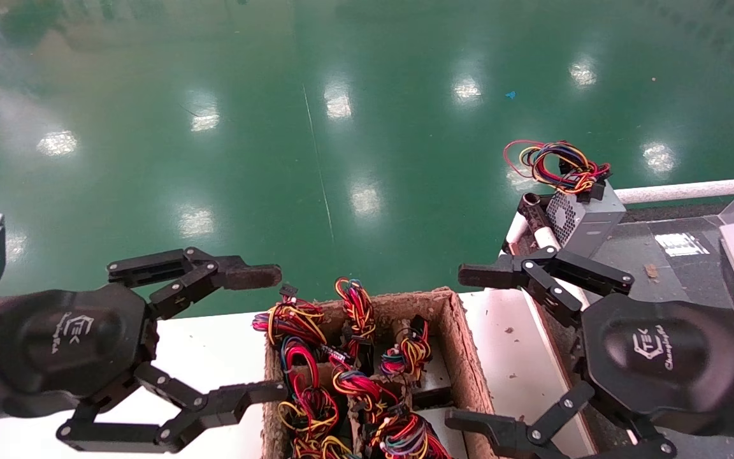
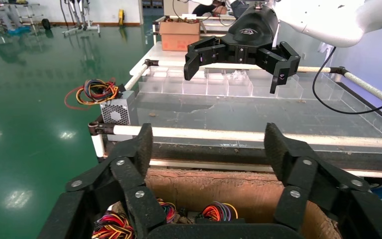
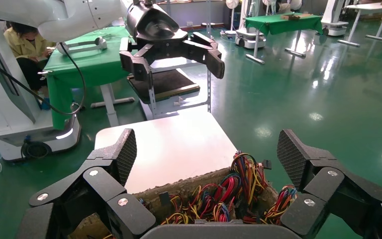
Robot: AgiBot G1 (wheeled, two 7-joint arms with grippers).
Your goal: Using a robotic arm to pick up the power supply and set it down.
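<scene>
One power supply can be singled out; it is in plain view on the far corner of the belt. Both black grippers hang open and empty on either side of a brown cardboard box [image 1: 462,357] packed with wire-bundled units [image 1: 354,376]. My left gripper [image 1: 269,333] is at the box's left wall, and the left wrist view looks past it [image 2: 209,142] at the box's far wall [image 2: 219,186]. My right gripper [image 1: 466,347] is at the box's right wall, and the right wrist view looks past it [image 3: 208,149] onto coloured wires [image 3: 229,191].
A light grey box with a mesh side [image 1: 587,217] and looped coloured wires [image 1: 558,166] sits on the far corner of the dark belt [image 1: 660,268], behind a white rail [image 1: 692,189]. The cardboard box rests on a white table [image 1: 214,344]. Green floor [image 1: 341,127] lies beyond.
</scene>
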